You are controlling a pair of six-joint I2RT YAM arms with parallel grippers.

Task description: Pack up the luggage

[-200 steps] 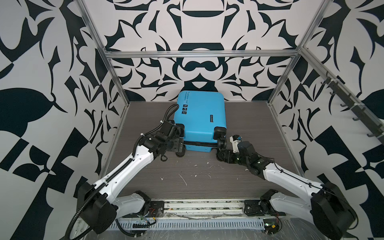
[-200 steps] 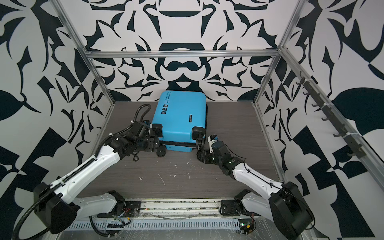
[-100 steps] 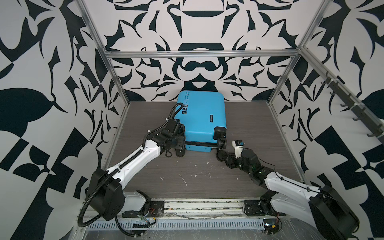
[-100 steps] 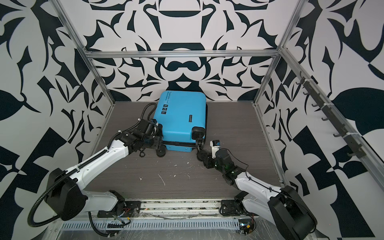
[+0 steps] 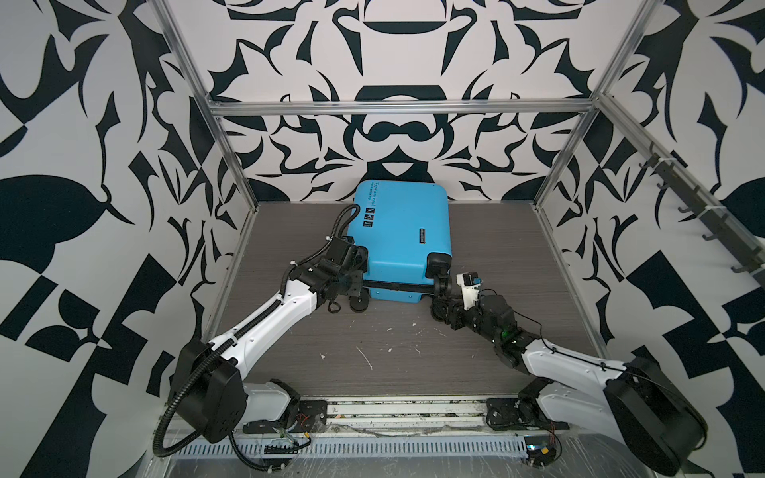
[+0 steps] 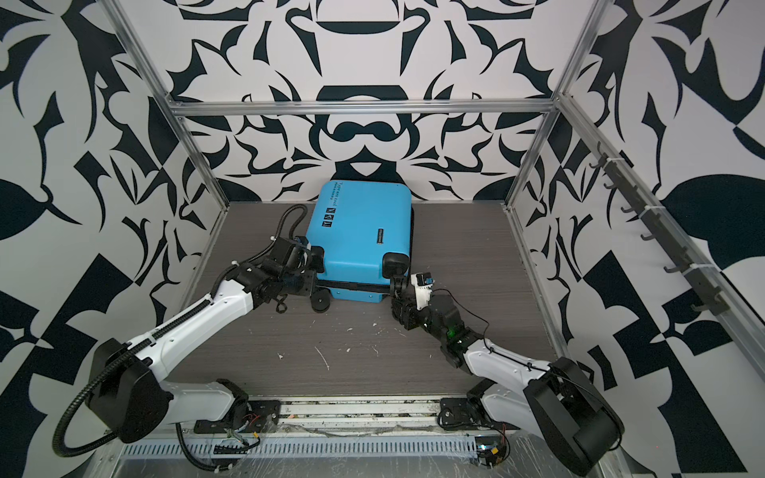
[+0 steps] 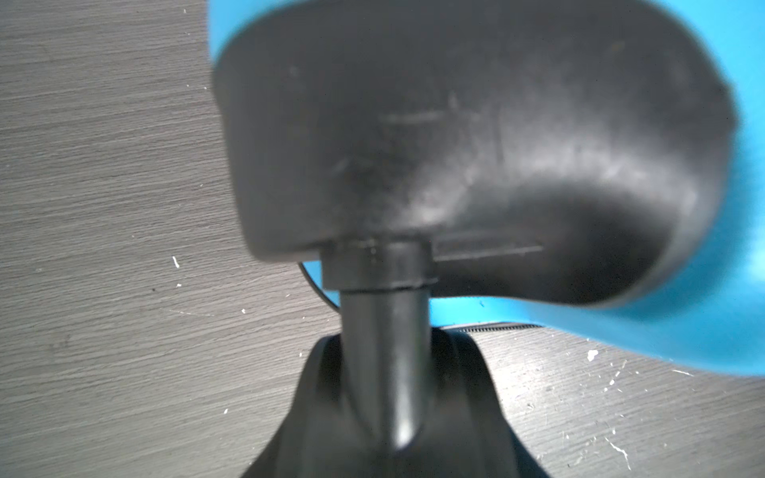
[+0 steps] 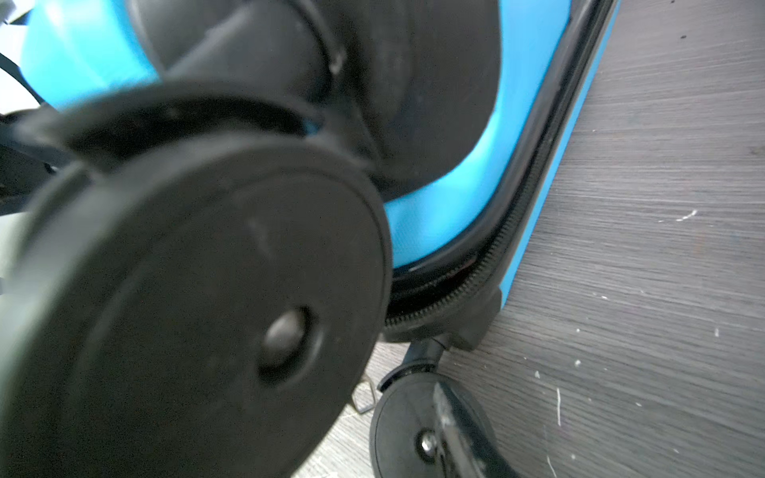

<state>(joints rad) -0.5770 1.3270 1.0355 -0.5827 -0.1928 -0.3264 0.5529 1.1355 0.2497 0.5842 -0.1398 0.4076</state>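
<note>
Luggage (image 5: 403,240) lies flat at twelve o'clock on the surface (image 5: 414,364), by the back wall. Left jaws sit at its seven-o'clock wheel (image 5: 358,306), right jaws at its five-o'clock wheel (image 8: 198,306). Opening and hold of either: cannot tell.

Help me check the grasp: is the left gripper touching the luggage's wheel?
Yes. In both top views the left gripper blends into the dark corner of the luggage; its wrist view shows its fingers at the wheel.

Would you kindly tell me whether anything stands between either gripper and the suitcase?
Nothing visible does. The left gripper is right at the suitcase, by its left wheels, and the right gripper is by its right wheels; no other object lies between.
</note>
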